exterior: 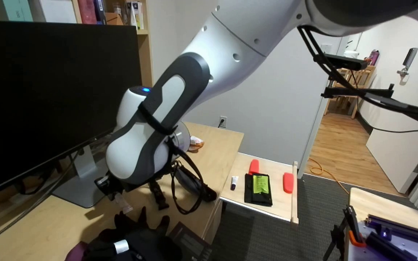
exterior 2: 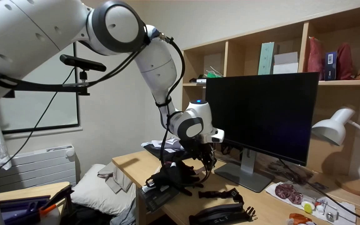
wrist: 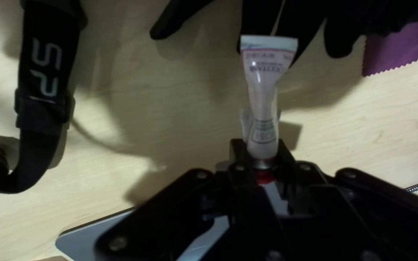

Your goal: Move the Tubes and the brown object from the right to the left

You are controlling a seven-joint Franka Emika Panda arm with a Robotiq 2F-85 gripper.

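Tube [wrist: 263, 79], smooth glossy plastic by its look; desk [wrist: 357, 134], smooth, faintly grained wood; glove [exterior: 142, 233], matt cloth; strap [wrist: 42, 112], matt webbing; purple swatch [wrist: 397, 49], matt cloth; monitor stand [exterior 2: 239, 176], smooth metal by its look.

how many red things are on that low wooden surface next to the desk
2, in an exterior view: a red piece by the far edge of the black pouch, and another red piece to its right in the picture. More could be hidden underneath.
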